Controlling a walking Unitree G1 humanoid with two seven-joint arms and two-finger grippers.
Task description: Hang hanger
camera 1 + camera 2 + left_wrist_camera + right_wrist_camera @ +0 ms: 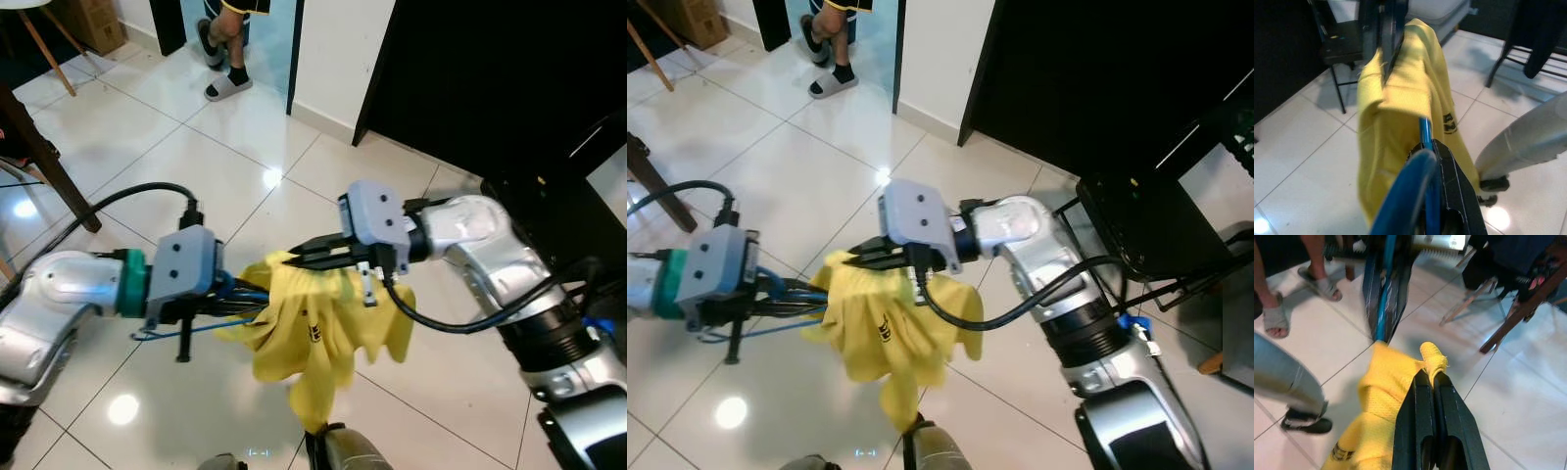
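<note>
A yellow shirt [313, 333] hangs bunched over a thin blue hanger [196, 328] in front of me, above the white tiled floor. My left gripper [240, 294] reaches in from the left and is shut on the blue hanger [1425, 137], with its fingertips buried in the cloth. My right gripper [299, 257] comes from the right and is shut on a fold of the yellow shirt [1386, 382] at its top edge. In the right wrist view the right gripper [1429, 377] pinches that fold, and the hanger [1386, 284] runs away beyond it.
A person's feet in slippers [227, 83] stand at the far doorway. A wooden chair leg [49, 162] slants at the left. A black chair stands at the right by a dark wall. A cardboard box [93, 20] sits far left.
</note>
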